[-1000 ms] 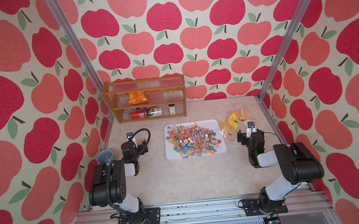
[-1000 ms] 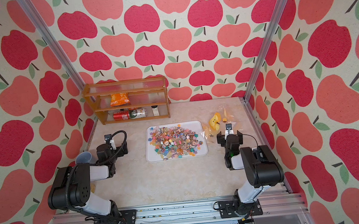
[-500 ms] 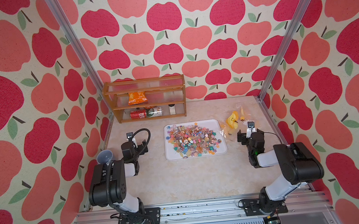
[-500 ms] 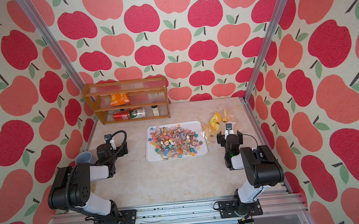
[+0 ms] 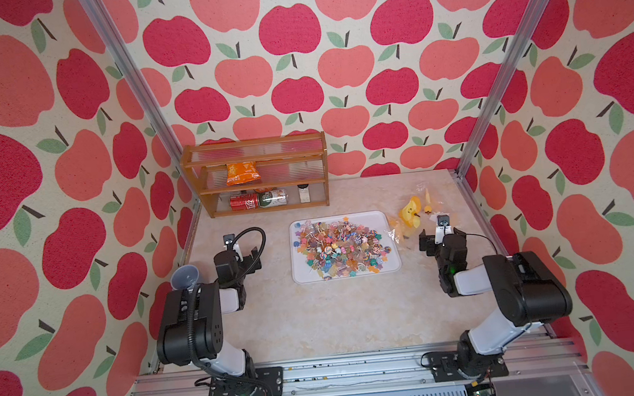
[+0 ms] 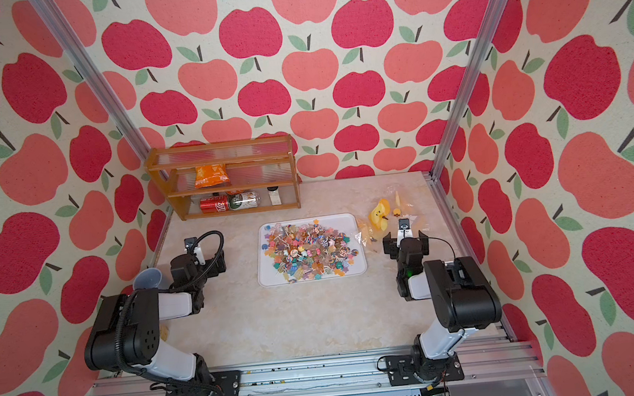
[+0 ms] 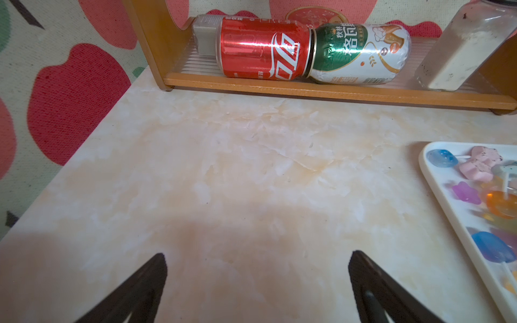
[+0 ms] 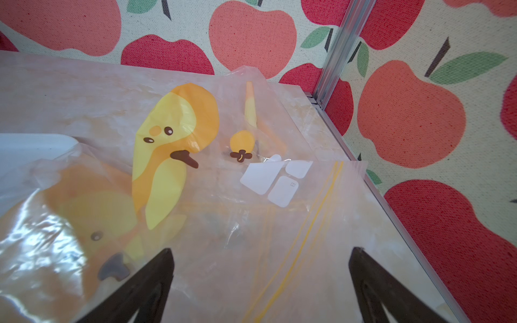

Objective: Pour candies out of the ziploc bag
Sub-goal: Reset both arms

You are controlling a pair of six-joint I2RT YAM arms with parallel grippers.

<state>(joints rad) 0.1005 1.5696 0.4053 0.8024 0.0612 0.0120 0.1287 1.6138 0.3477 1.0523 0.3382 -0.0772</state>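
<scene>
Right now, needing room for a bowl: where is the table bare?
Bare: between tray and front rail; between shelf, tray and left gripper. Crowded: right of the tray, where the ziploc bag lies by the right gripper.

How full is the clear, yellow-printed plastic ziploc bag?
Seemingly empty: the clear ziploc bag lies flat; multicoloured candies heap on the white tray.

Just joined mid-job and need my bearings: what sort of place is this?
Probably a staged robot test booth, not a real home: apple-print walls between aluminium posts, a marble-look tabletop, and a small wooden shelf holding drink cans.
</scene>
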